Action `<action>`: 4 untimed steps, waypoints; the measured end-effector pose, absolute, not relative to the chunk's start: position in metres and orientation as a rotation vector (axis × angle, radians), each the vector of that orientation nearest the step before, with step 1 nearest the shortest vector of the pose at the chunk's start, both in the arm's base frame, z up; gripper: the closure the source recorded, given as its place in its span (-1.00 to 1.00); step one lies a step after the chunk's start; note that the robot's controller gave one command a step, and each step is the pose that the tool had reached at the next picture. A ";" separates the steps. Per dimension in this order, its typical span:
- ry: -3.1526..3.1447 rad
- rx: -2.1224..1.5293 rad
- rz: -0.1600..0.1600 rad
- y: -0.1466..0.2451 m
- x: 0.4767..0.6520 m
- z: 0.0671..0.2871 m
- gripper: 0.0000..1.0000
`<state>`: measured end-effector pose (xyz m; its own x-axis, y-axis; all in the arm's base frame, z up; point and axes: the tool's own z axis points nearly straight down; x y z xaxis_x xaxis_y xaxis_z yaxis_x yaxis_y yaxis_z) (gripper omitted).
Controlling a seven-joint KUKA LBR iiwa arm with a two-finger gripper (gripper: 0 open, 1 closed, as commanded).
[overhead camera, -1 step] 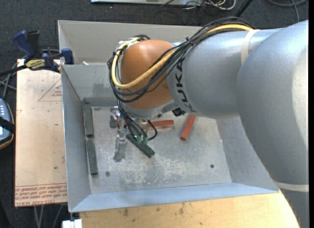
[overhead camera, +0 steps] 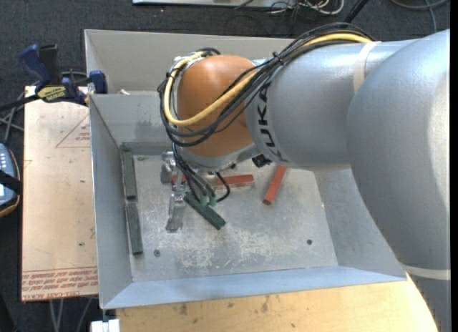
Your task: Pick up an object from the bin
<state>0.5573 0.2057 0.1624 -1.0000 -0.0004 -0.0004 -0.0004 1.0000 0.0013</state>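
A dark green flat bar (overhead camera: 209, 213) lies tilted, left of the red rectangular block (overhead camera: 274, 184) and just beside the gripper (overhead camera: 177, 210). I cannot tell whether the gripper is spread or closed.

You have a dark green bar (overhead camera: 209, 212) lying slantwise at the middle of the bin (overhead camera: 236, 252); a slanted red-brown stick (overhead camera: 274, 184) lies right of it; a level red stick (overhead camera: 237, 179) lies between them, farther back; two grey-green bars (overhead camera: 129, 174) line the left wall.
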 end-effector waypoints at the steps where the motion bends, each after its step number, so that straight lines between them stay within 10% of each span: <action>1: 3.129 0.183 0.009 0.182 0.554 0.130 -1.00; 3: 3.135 -0.165 0.002 0.129 0.568 0.118 -1.00; 4: 3.108 0.451 0.002 0.112 0.563 0.083 -1.00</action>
<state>0.5629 0.1120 0.0826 -0.9588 0.2841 -0.0006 0.2841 0.9588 0.0016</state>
